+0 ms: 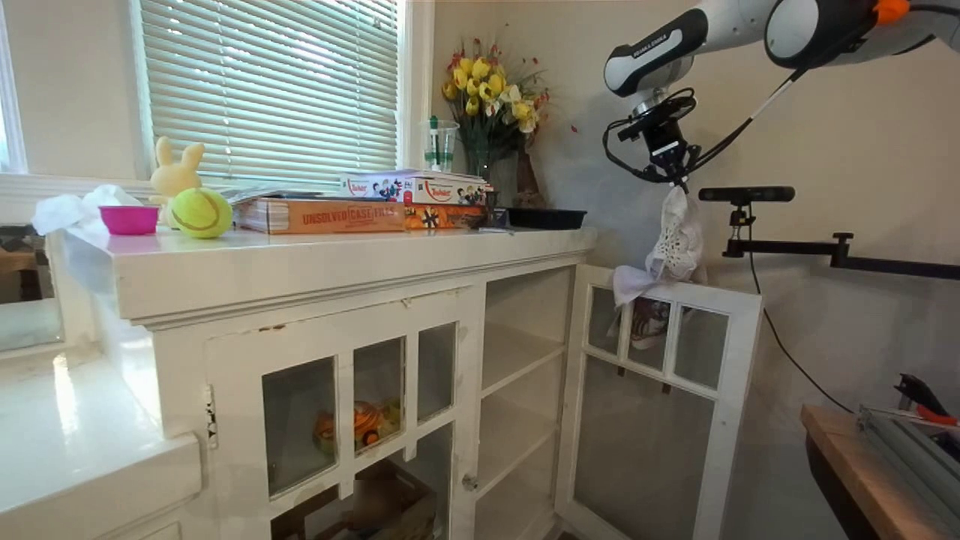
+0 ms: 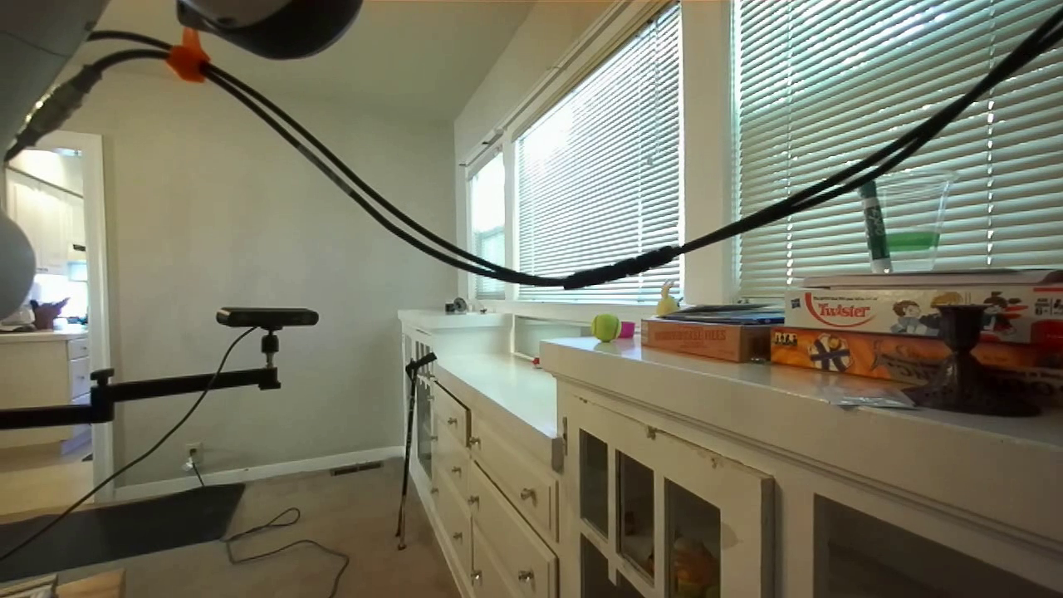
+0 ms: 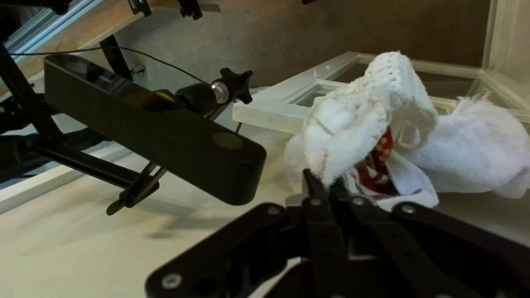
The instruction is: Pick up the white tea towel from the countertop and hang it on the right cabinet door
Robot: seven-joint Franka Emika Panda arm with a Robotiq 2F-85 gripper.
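The white tea towel (image 1: 679, 236) hangs from my gripper (image 1: 679, 185) above the open right cabinet door (image 1: 727, 420). The towel's lower part lies over the door's top edge, and a dark and reddish printed part shows through the middle pane. In the wrist view, the gripper (image 3: 323, 177) is shut on a corner of the towel (image 3: 352, 120). Its red printed side shows in a fold, and a white end spreads to the right. The door frame (image 3: 271, 109) is behind and below it. The gripper, towel and right door are out of view in an exterior view.
A black camera bar on an arm (image 1: 746, 195) stands close beside the door; it is also near the gripper in the wrist view (image 3: 153, 132). The countertop (image 1: 360, 251) holds game boxes (image 1: 442, 187), a tennis ball (image 1: 201, 213), a pink bowl (image 1: 129, 220) and flowers (image 1: 491, 94).
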